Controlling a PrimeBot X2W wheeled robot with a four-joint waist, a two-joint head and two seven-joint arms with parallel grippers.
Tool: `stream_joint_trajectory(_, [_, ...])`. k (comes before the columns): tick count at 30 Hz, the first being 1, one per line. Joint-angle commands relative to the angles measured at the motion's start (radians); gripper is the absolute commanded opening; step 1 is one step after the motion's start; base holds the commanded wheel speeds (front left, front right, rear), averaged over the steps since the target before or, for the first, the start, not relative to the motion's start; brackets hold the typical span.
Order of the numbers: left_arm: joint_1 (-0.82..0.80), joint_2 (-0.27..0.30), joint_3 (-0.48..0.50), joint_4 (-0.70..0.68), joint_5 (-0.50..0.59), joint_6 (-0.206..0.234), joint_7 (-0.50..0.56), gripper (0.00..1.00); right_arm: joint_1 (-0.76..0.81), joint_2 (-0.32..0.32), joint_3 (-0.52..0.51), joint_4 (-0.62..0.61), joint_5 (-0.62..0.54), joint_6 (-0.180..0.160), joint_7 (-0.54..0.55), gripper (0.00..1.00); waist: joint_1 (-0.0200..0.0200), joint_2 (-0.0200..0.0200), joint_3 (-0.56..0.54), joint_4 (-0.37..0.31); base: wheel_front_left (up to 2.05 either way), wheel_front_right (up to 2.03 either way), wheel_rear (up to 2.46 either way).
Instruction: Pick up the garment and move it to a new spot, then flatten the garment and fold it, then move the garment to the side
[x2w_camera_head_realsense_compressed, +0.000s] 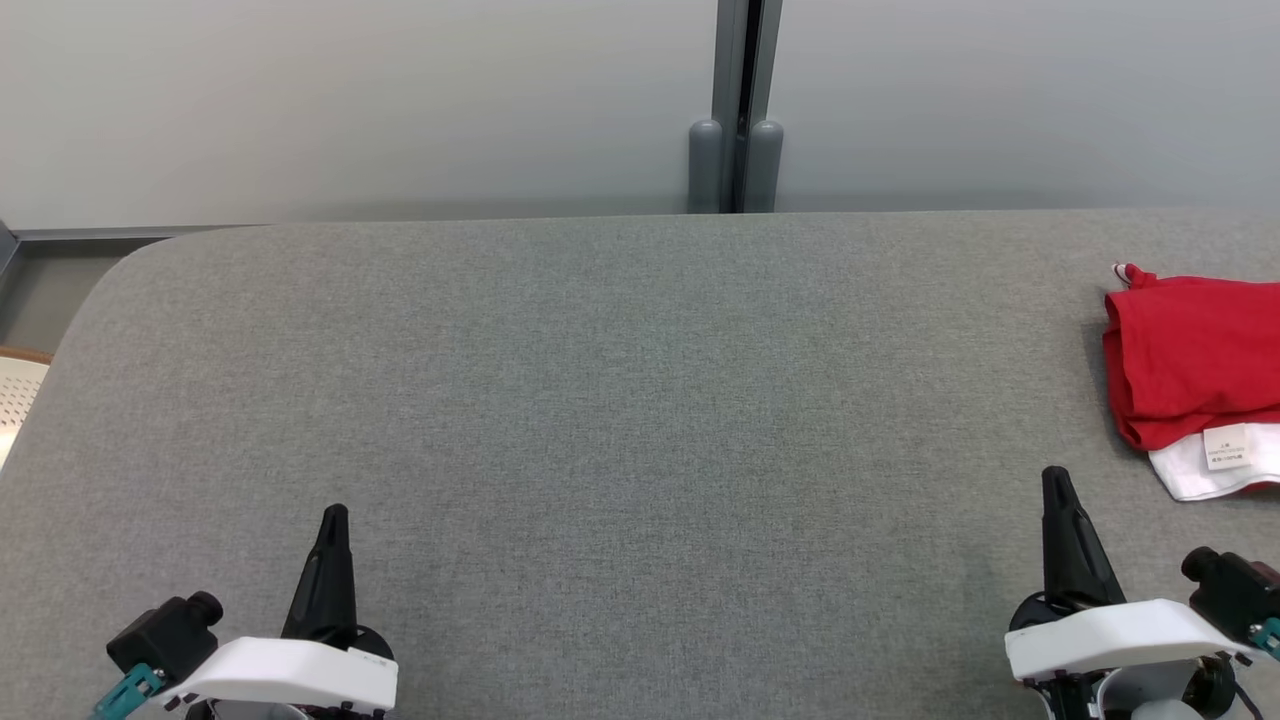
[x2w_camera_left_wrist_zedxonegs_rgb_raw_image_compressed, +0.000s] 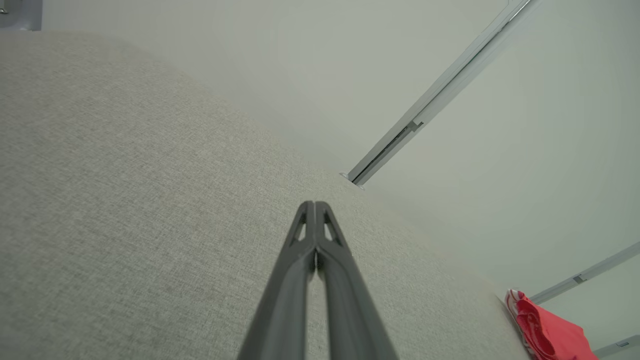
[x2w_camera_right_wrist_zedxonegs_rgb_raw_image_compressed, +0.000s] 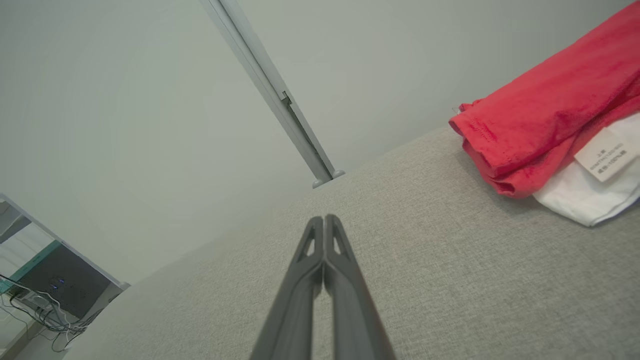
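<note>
Head view: red-and-white garment (x2w_camera_head_realsense_compressed: 1190, 360), seemingly folded, far right on grey fabric surface (x2w_camera_head_realsense_compressed: 600, 400); both jaws together, empty.

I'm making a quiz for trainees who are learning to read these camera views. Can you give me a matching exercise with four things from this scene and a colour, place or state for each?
Things:
1. garment
2. left gripper
3. table
4. label

Descriptions:
A. grey fabric surface
B. red, lying at the robot's far right
C. shut, holding nothing
D. white with small print, on the garment's white part

Pairs: 1-B, 2-C, 3-A, 4-D
</note>
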Motion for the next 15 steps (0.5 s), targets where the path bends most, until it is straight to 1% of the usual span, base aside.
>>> stream_joint_trajectory(1, [-0.029,0.006,0.011,-0.018,-0.033,-0.005,0.009,0.00,-0.021,-0.007,-0.007,-0.020,0.041,0.000,0.012,0.00,0.0000,-0.0001,-0.001,-0.001,0.00,0.00,0.00])
stream_joint_trajectory(15, [-0.039,0.009,0.036,-0.026,-0.189,-0.008,0.060,0.00,-0.023,-0.011,-0.029,-0.028,0.232,0.000,0.061,0.00,0.0000,-0.0001,-0.008,-0.011,0.00,0.00,0.00])
